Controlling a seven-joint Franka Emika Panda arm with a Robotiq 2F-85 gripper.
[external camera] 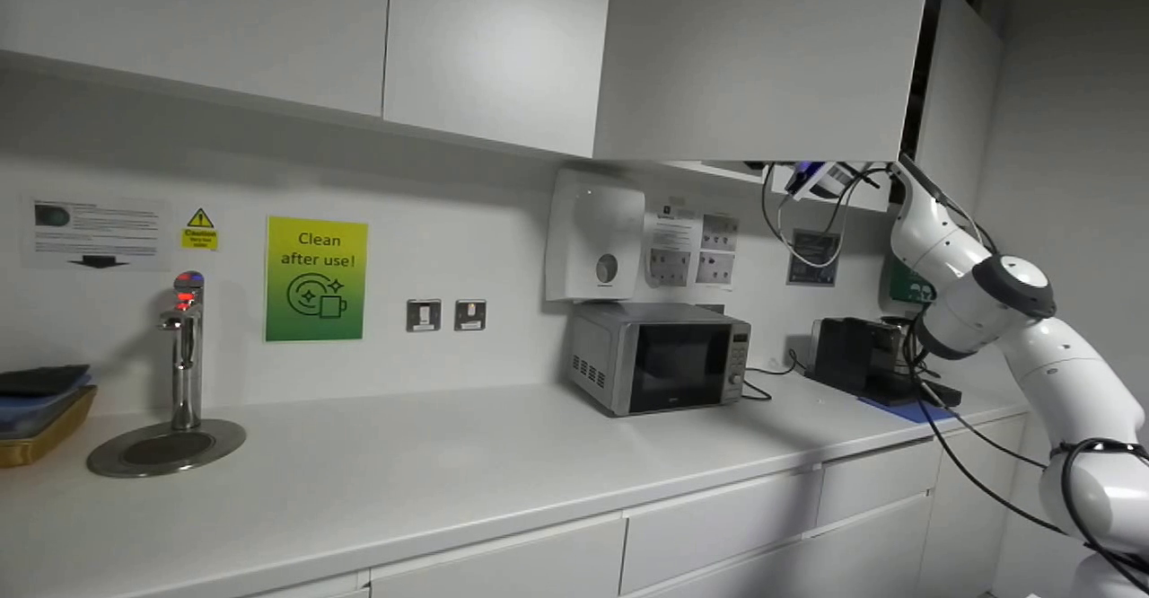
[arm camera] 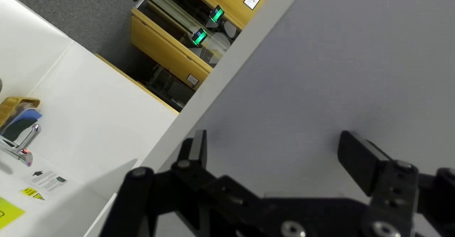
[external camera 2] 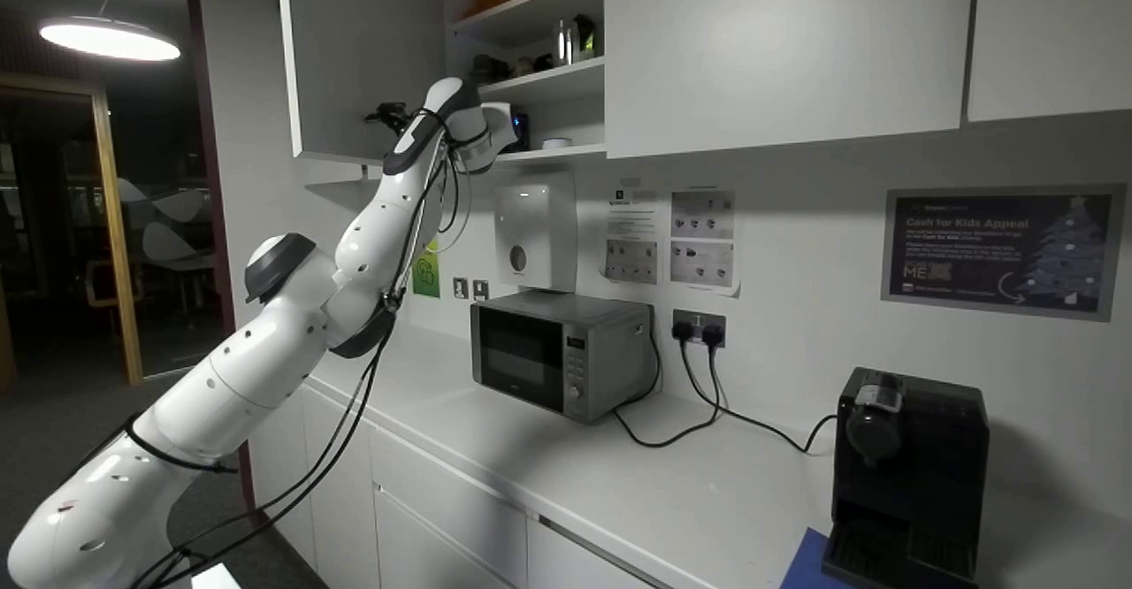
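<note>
My black metal tool (arm camera: 273, 142) had its two fingers (arm camera: 362, 166) spread before one flat grey cabinet door (arm camera: 320, 69), standing open, right of the wrist view. One silver boxy microwave (external camera: 664, 356) and one black plastic coffee machine (external camera 2: 911, 474) stood along the long white table (external camera: 404, 463). Grey carpet (arm camera: 81, 9) showed at the wrist view's upper left. In an exterior view, upper right, the door (external camera: 763, 59) hid my tool.

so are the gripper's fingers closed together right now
No, in the wrist view the gripper stands open, its two fingers wide apart before the cabinet door.
</note>
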